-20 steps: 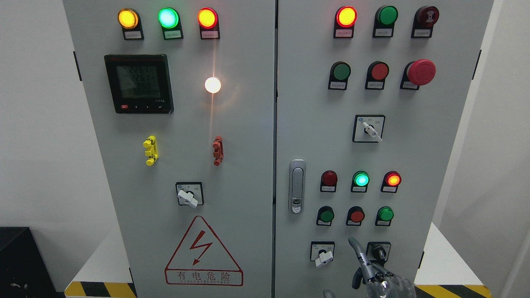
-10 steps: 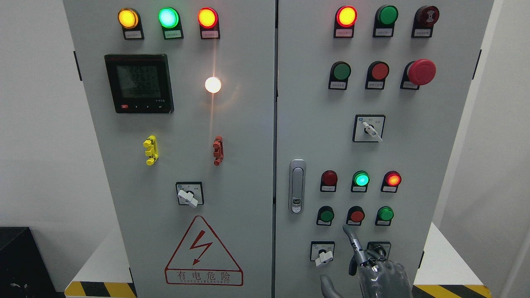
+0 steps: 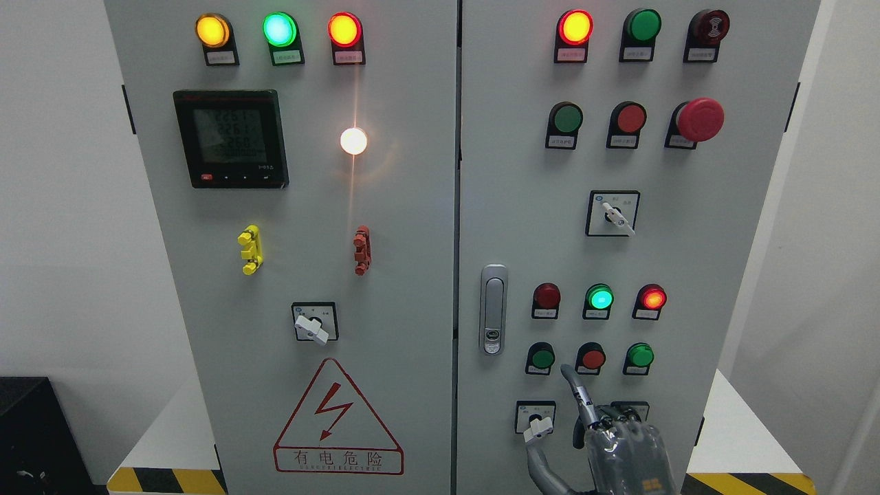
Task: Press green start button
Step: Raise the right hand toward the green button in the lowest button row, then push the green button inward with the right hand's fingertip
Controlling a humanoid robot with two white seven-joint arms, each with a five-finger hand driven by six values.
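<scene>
The grey control cabinet's right door (image 3: 522,227) carries a lower row of push buttons: a green one (image 3: 542,358), a red one (image 3: 592,358) and another green one (image 3: 641,355). My right hand (image 3: 615,447) comes up from the bottom edge. Its index finger (image 3: 576,390) points up and the other fingers are curled, holding nothing. The fingertip sits just below and between the left green button and the red button, touching neither. The left arm is out of view.
Rotary selector switches (image 3: 537,421) sit just left of the hand and behind it. Lit indicator lamps (image 3: 599,298) are above the button row, with a door handle (image 3: 492,309) to the left. An upper row holds a green button (image 3: 568,118), a red button and an emergency stop (image 3: 700,119).
My right hand has risen and shifted left. The index fingertip has moved from beside the lower selector switches up to just under the lower button row.
</scene>
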